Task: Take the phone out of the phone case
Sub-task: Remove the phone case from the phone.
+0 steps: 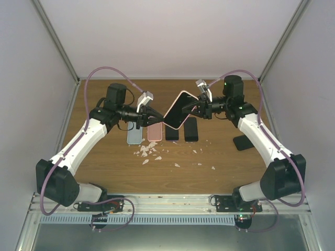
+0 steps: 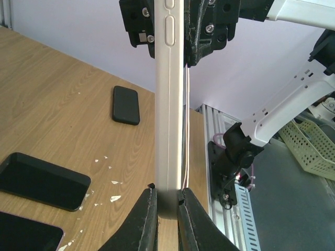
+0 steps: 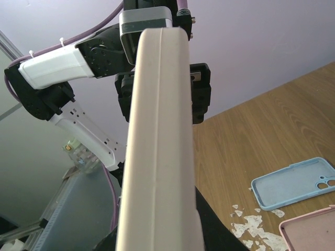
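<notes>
The phone (image 1: 177, 111), dark screen up, sits inside a pale pink phone case (image 1: 184, 94) and hangs tilted above the table between both arms. My left gripper (image 1: 159, 120) is shut on its lower left end. In the left wrist view its fingertips (image 2: 149, 194) pinch the case edge (image 2: 170, 104). My right gripper (image 1: 197, 107) is shut on the upper right end. In the right wrist view the case edge (image 3: 157, 157) fills the middle and hides most of that gripper (image 3: 162, 240).
Below lie a blue case (image 1: 134, 135), a pink case (image 1: 154, 132) and two black phones (image 1: 171, 132) (image 1: 191, 129) in a row. White flakes (image 1: 149, 151) are scattered in front. A dark slab (image 1: 243, 141) lies at the right.
</notes>
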